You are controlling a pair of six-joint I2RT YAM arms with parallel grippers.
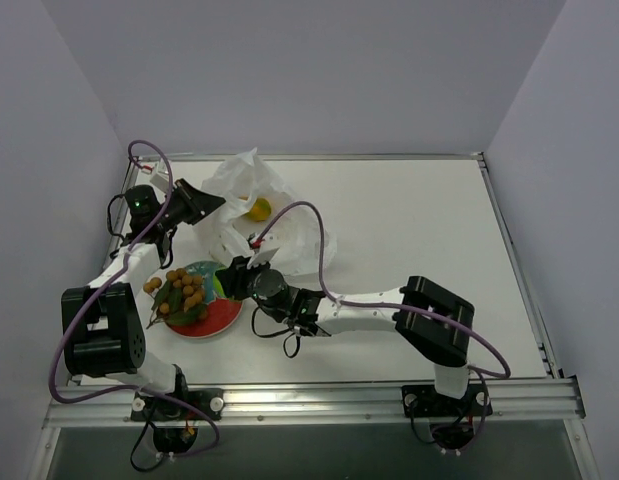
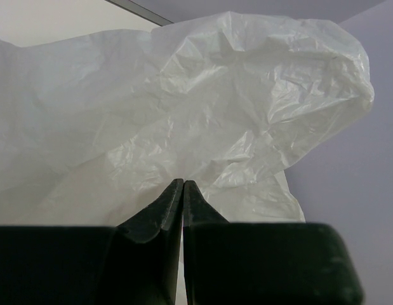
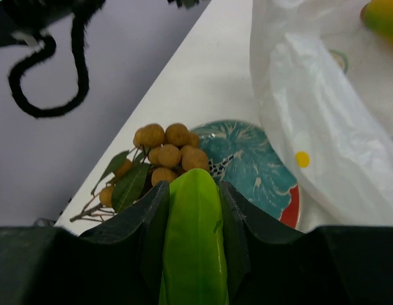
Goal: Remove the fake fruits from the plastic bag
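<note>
Over the red-rimmed teal plate (image 3: pixel 253 166), the right tool (image 3: pixel 193 187) pinches a green plastic fruit (image 3: pixel 193 248), its near end cut off. A tan ball bunch (image 3: pixel 168 153) lies there. The left tool (image 2: pixel 183 183) is pressed together by the crinkly white plastic bag (image 2: pixel 234 95), which half hides a round yellow fruit (image 1: pixel 259 208).

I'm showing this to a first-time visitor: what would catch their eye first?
The crinkled white plastic bag stands out at the far left of the table, a yellow fruit showing in it. Nearer the arms, a red-rimmed teal plate holds a bunch of tan-brown balls. At its right edge, the right gripper clamps a green fruit.
</note>
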